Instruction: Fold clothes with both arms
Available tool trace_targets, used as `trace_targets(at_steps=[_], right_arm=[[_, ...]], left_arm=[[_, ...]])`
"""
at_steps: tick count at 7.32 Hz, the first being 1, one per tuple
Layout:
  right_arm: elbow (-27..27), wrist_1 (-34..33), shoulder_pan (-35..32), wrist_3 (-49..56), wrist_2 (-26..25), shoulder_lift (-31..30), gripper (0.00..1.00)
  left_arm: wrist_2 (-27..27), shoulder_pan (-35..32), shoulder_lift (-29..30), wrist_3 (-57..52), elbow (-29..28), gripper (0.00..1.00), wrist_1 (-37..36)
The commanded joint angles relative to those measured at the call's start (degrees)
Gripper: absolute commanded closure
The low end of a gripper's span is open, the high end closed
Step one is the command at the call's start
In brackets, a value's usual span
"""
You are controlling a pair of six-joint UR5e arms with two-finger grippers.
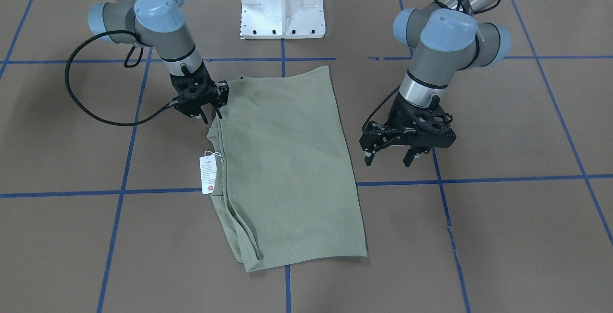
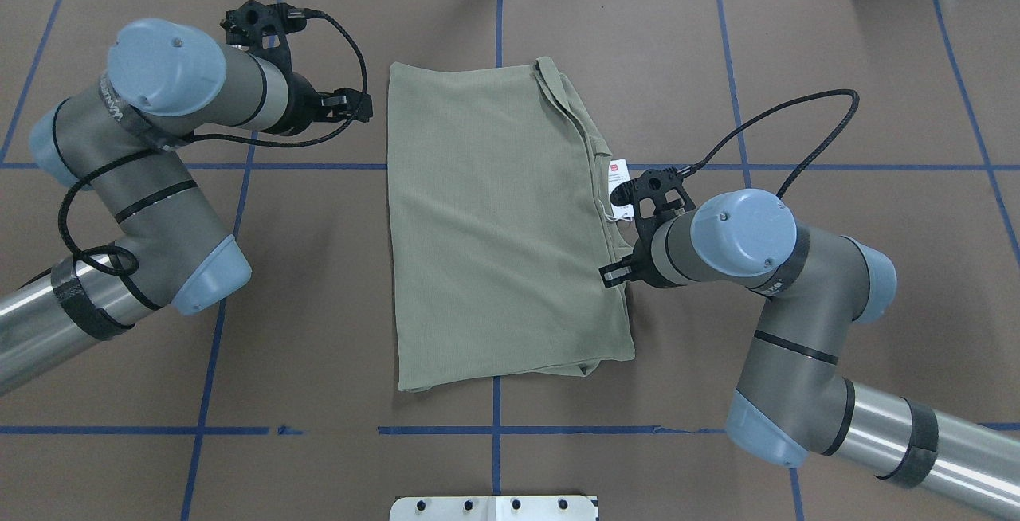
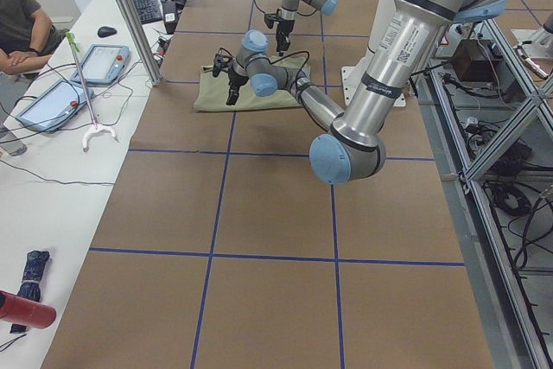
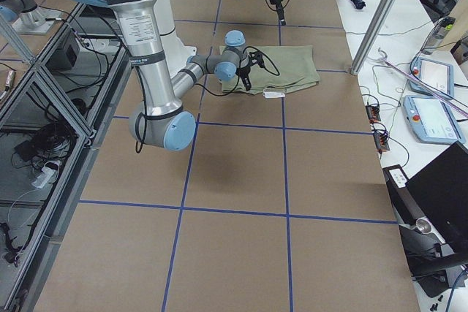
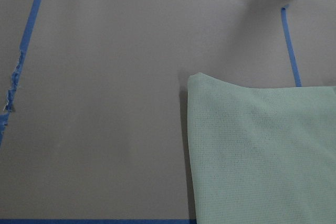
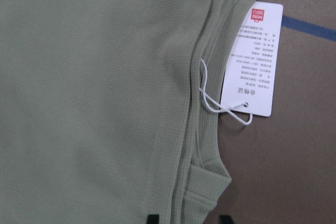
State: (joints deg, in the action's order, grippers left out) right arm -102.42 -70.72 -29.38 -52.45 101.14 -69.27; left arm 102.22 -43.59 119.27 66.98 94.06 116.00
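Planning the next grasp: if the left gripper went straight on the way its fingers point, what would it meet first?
Probably the bare brown table, just beside the edge of the shirt. The left gripper points down, open, and its wrist view shows mostly table; depth is unclear.

Bare brown paper-covered surface [image 1: 503, 236] lies open on every side of the folded sage-green knit shirt [image 1: 287, 160]. The right gripper [image 1: 214, 114], fingers spread, crowds the shirt's edge above the white paper hang tag [image 1: 208, 174]. The left gripper [image 1: 389, 159] hangs just clear of the opposite edge. A white metal pedestal base [image 1: 282, 6] blocks the robot's side.
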Motion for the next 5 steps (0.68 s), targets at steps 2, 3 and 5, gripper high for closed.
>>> trace_targets(at_steps=[2, 3, 5], right_arm=[[7.88, -0.65, -3.58, -0.72, -0.5, 9.46, 0.0], [13.68, -0.04, -4.8, -0.12, -0.94, 11.94, 0.0], [24.92, -0.12, -8.22, 1.89, -1.12, 20.44, 0.0]], left_arm=[[-0.09, 0.0, -0.09, -0.62, 0.86, 0.0, 0.19], [-0.09, -0.35, -0.44, -0.53, 1.38, 0.0, 1.93], [-0.26, -0.44, -0.62, -0.53, 3.32, 0.0, 2.13]])
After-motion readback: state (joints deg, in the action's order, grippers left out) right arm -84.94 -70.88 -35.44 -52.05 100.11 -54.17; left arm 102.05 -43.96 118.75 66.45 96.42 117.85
